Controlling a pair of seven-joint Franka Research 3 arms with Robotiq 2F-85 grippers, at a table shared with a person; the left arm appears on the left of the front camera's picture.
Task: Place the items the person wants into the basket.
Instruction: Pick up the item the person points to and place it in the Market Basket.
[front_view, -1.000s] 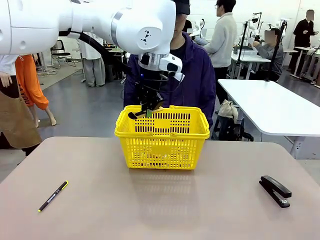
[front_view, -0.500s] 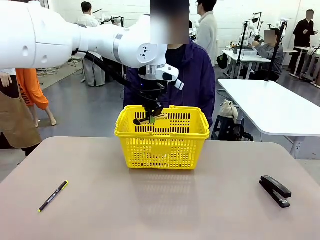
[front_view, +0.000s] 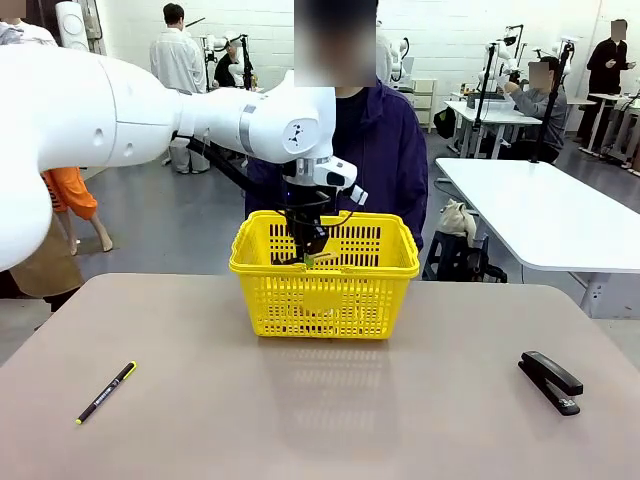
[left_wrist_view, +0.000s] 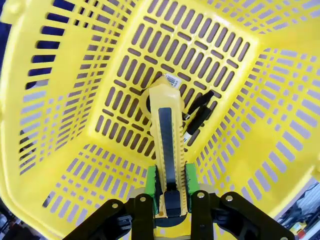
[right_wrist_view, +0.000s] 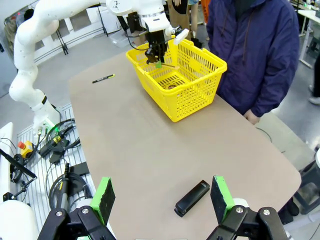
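Holding the utility knife (left_wrist_view: 168, 145) inside the basket (front_view: 262, 262), the left gripper (left_wrist_view: 169, 187) seemingly needed only to release it there.

You see the basket (left_wrist_view: 75, 100) in glossy yellow plastic, smooth between its slots. Inside it, the utility knife (left_wrist_view: 167, 145) looks like matt yellow plastic. Under the basket, the desk (front_view: 300, 420) is smooth, matt beige.

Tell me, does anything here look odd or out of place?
Nothing stands out. The left gripper holds the utility knife inside the basket; the pen and stapler lie flat on the table, apart from each other.
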